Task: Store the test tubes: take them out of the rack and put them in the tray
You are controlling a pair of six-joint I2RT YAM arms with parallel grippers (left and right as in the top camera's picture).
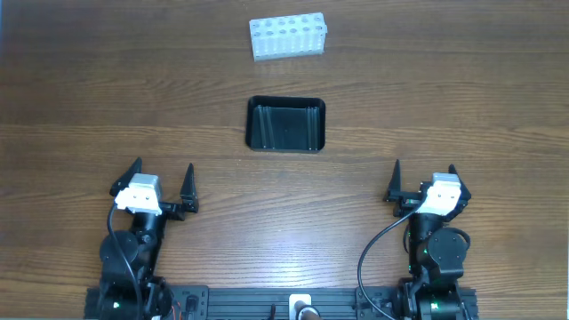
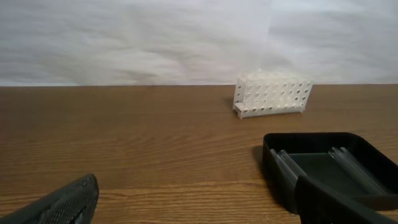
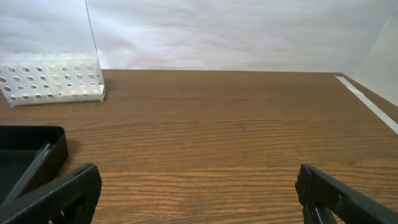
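Observation:
A white perforated test tube rack (image 1: 287, 36) stands at the far middle of the wooden table; I cannot tell whether any tube is in it. In front of it lies the black tray (image 1: 285, 103), with clear tubes (image 2: 351, 167) lying along its bottom. My left gripper (image 1: 163, 184) is open near the front left, well short of the tray, and holds nothing. My right gripper (image 1: 423, 180) is open at the front right, also holding nothing. The left wrist view has the rack (image 2: 272, 94) beyond the tray (image 2: 273, 167). The right wrist view has the rack (image 3: 53, 84) and a tray corner (image 3: 59, 149).
Bare wooden table lies all around the tray and rack. A white backdrop (image 2: 155, 37) rises behind the table's far edge. A pale strip (image 3: 367, 99) runs along the table's right side.

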